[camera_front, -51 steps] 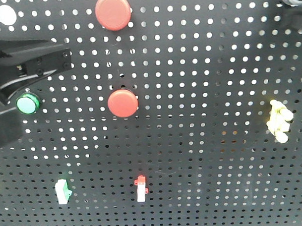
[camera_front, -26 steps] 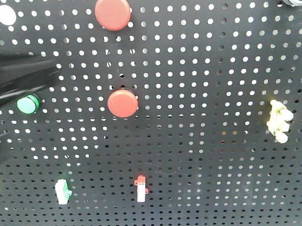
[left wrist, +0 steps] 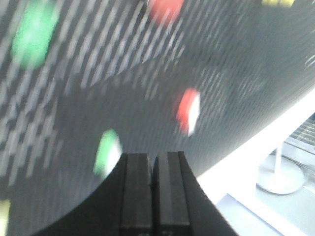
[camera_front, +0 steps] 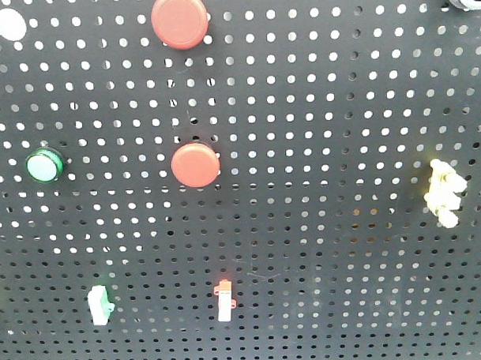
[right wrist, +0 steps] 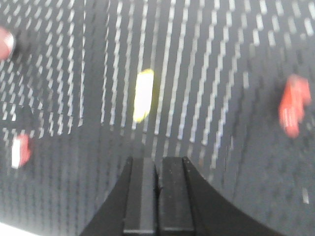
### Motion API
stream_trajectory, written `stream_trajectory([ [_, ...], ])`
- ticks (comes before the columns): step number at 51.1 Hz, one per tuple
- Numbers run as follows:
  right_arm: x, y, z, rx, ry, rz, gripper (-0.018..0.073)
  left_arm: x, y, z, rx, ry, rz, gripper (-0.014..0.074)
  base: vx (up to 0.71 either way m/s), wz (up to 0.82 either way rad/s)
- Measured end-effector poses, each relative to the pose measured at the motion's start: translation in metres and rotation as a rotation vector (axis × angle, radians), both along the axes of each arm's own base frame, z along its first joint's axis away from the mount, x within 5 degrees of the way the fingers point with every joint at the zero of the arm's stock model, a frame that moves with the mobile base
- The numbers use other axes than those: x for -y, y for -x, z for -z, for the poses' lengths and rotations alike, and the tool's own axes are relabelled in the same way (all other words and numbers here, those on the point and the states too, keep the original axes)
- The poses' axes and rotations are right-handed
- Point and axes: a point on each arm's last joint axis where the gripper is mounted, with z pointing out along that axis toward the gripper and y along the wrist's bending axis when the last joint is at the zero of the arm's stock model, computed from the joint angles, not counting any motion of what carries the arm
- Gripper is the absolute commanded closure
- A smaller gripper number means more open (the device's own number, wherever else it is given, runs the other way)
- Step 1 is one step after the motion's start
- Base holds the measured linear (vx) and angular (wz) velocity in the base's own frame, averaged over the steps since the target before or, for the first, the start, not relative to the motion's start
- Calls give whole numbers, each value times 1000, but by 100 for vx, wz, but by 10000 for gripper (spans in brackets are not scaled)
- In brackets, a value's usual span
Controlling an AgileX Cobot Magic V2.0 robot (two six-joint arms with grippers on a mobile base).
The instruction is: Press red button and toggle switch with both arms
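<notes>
Front view: a black pegboard (camera_front: 341, 105) carries the upper red button (camera_front: 179, 18) at its top edge and the lower red button (camera_front: 196, 165) directly below it, well apart. A green button (camera_front: 45, 165) sits level with the lower one, towards the left edge. Lower down, the green toggle switch (camera_front: 99, 303) and the red toggle switch (camera_front: 224, 299) stand side by side, apart. A yellow fitting (camera_front: 446, 190) is mounted at the right.

Left wrist view (blurred): the left pincer (left wrist: 152, 158) has its fingers pressed together, holding nothing, clear of the board, with the green toggle switch (left wrist: 107, 152) just beside its tips.

Right wrist view (blurred): the right pincer (right wrist: 158, 162) is likewise closed and empty, below the yellow fitting (right wrist: 143, 96).
</notes>
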Motion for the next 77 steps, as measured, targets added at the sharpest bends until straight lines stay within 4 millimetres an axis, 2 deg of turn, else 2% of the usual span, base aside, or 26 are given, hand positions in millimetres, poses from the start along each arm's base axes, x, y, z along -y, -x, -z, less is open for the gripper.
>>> stream_trajectory([
  [4, 0, 7, 18, 2, 1, 7, 562, -13, 10, 22, -7, 20, -34, 595, 0, 0],
  [8, 1, 5, 32, -19, 5, 14, 562, -24, 18, 39, 20, 36, -50, 595, 0, 0],
  [22, 2, -7, 53, -96, 8, 20, 562, -31, 23, 62, 24, 16, -70, 595, 0, 0],
  [52, 2, -7, 54, -101, 7, 20, 562, -32, 23, 67, 20, 10, -82, 595, 0, 0],
  [59, 2, -7, 54, -101, 7, 20, 562, -30, 21, 84, 39, 29, -127, 595, 0, 0],
  [65, 2, -7, 54, -101, 7, 20, 562, -25, 16, 111, 91, 56, -170, 595, 0, 1],
  [74, 2, -7, 54, -101, 7, 20, 562, -26, 14, 143, 166, 162, -266, 595, 0, 0],
  [77, 2, -7, 54, -101, 7, 20, 562, -27, 13, 148, 162, 193, -308, 595, 0, 0],
])
